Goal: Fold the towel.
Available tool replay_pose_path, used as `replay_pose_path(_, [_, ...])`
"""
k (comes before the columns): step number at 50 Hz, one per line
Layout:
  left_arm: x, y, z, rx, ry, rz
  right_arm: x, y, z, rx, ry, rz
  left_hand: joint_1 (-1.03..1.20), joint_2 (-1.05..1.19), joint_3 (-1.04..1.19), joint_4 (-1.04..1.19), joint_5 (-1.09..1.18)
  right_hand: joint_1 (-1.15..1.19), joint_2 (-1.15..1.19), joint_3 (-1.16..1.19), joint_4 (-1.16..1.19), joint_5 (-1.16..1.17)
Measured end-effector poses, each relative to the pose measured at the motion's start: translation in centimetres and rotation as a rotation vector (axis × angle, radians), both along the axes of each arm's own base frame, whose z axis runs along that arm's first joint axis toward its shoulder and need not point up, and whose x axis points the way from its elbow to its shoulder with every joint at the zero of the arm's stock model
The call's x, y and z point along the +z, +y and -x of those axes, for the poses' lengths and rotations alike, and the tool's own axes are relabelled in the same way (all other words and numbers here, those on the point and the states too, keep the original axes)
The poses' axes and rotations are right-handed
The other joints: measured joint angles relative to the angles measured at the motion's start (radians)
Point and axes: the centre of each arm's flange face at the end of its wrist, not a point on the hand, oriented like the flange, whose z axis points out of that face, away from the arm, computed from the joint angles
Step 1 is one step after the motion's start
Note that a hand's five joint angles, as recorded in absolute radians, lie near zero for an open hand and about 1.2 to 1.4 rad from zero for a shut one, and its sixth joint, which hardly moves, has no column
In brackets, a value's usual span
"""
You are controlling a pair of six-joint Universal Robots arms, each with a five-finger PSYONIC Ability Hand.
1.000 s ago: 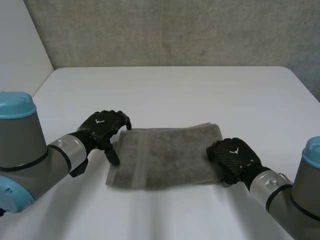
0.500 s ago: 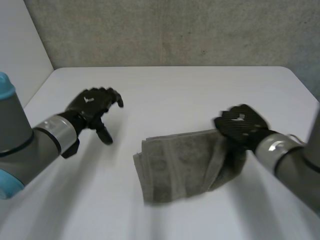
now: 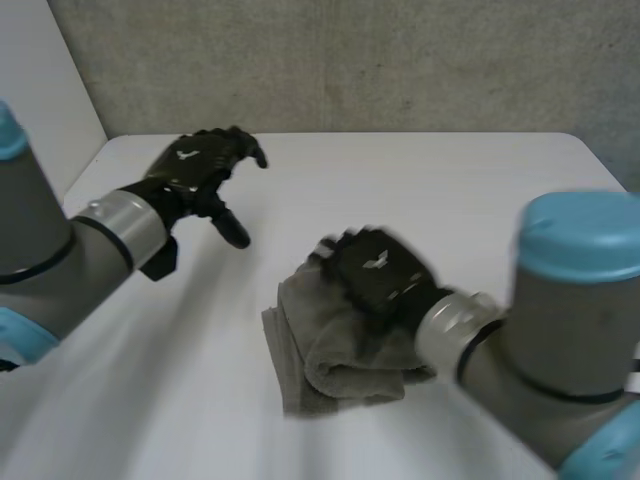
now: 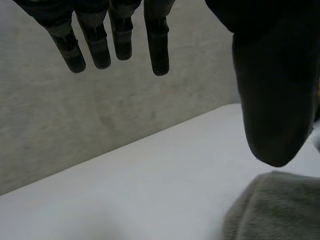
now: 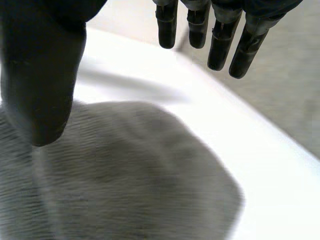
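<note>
White table [image 3: 470,185], bunched grey towel [image 3: 345,378] beneath released right robot hand [image 3: 378,272]; left robot hand [image 3: 190,165] released, apart

White surface [image 3: 420,190], rounded far corners. Single grey towel [image 3: 340,375] lies on it, toward near middle, rumpled, partly doubled over itself, thick fold at near side.

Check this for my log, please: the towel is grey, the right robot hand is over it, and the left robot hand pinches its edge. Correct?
No. The left robot hand is open and apart from the towel, raised over bare table, as the head view shows. The right robot hand is over the grey towel.
</note>
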Motion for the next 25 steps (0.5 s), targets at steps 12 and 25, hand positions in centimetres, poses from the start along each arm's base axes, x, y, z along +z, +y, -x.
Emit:
replay_pose_path(12, [-2.2,2.8,5.3,-0.123,0.031,-0.082,1.9,-4.7,5.8,-0.214,-0.09,-0.051,0.0,0.001,0.001,0.0,0.002,-0.002,0.0,0.0,0.0,0.0])
replay_pose_path(25, [-10.0,5.0,6.7,-0.054,-0.055,-0.3,-2.9,-6.7,6.6,-0.26,-0.084,-0.237,0.001,0.001,0.002,0.002,0.002,-0.002,0.0,0.0,0.0,0.0])
